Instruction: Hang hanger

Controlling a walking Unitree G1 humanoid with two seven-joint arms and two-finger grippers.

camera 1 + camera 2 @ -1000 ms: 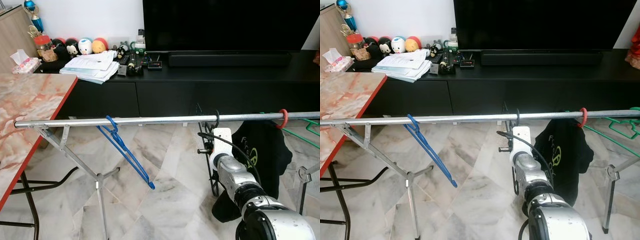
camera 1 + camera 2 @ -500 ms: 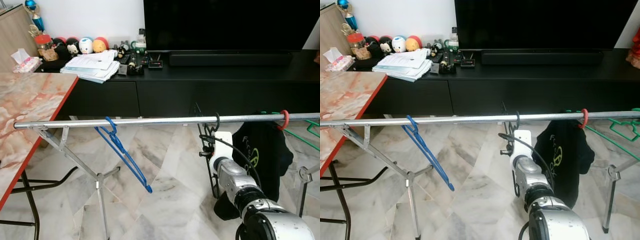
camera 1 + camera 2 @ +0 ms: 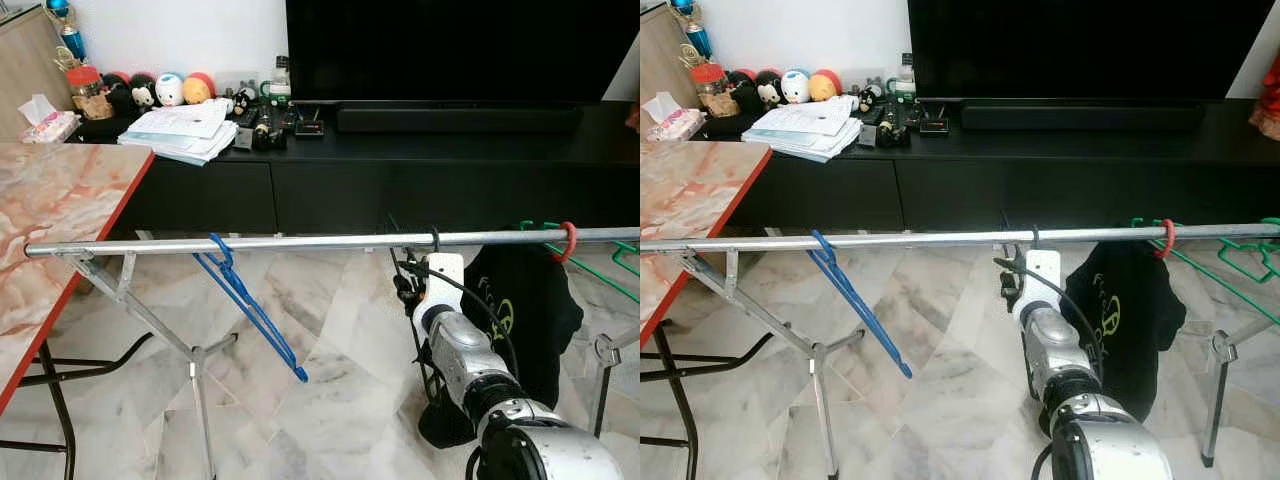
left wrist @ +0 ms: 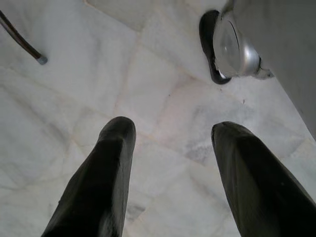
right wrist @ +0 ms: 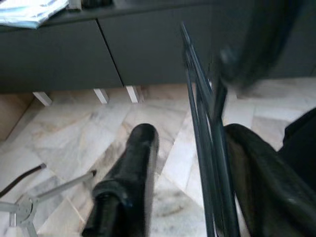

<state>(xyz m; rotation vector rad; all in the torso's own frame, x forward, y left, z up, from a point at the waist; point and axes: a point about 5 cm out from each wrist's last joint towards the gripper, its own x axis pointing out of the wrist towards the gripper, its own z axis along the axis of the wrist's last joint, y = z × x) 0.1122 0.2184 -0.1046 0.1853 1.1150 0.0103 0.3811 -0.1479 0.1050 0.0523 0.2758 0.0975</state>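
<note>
At centre frame the black hanger (image 3: 432, 243) is already hooked on the rail (image 3: 300, 242). The right gripper (image 5: 197, 163), fingers apart around its wires, appears to be letting go; withdrawal remains. The left gripper (image 4: 170, 173) hangs open.

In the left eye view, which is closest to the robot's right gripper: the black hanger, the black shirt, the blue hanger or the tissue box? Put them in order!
From the right gripper:
1. Black hanger, right at its jaws, hooked on the rail.
2. Black shirt, just to its right.
3. Blue hanger, farther left on the rail.
4. Tissue box, far left on the cabinet.
</note>
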